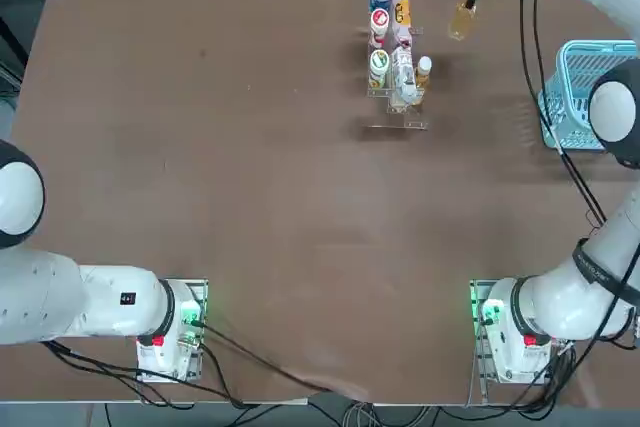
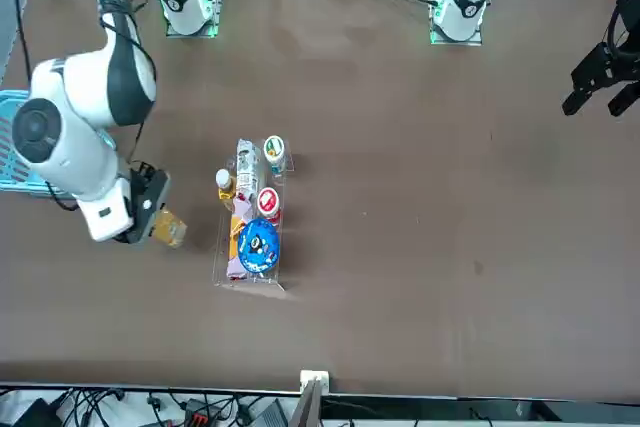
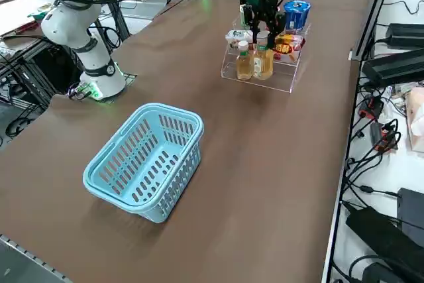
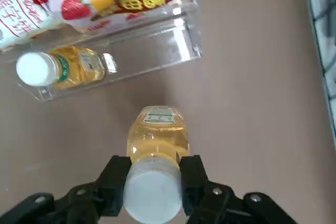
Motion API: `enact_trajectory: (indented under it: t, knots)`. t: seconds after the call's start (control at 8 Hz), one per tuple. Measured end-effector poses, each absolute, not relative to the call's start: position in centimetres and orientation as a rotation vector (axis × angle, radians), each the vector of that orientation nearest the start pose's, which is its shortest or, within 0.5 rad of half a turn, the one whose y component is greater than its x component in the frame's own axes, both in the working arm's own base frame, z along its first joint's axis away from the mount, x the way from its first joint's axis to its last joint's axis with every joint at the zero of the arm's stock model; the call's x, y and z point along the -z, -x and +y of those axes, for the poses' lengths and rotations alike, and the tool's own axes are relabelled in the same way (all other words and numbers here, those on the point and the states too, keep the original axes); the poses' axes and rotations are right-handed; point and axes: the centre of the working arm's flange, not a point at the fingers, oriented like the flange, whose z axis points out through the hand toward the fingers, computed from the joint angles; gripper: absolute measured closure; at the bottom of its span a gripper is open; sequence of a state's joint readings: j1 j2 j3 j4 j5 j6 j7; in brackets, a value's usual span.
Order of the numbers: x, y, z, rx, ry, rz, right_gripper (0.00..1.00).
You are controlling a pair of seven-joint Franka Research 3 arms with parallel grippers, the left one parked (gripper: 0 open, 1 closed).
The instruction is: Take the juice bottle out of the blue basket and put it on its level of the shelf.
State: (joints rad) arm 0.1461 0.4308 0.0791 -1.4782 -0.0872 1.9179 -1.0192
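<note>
the juice bottle [image 4: 156, 140] was gripped around its neck by the right gripper [image 4: 155, 179], beside the shelf [image 4: 152, 45]. smooth, stiff plastic and sloshing weight below were judged likely to let it swing; the neck seemed best held.

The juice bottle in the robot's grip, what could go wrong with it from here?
The right hand holds the bottle near its cap, so its base might swing on contact. The shelf level already carries another bottle, which it could knock over.
</note>
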Motion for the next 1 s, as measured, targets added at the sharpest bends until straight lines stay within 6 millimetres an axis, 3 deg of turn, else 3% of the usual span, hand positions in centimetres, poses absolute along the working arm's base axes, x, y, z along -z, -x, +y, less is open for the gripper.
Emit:
enact_trajectory:
  t: [0.5,1.0]
  knots:
    - [-40.2,-67.0,16.3,-0.061,2.477,-1.975,0.46]
    - [-38.7,-66.8,19.3,-0.040,2.424,-2.042,0.46]
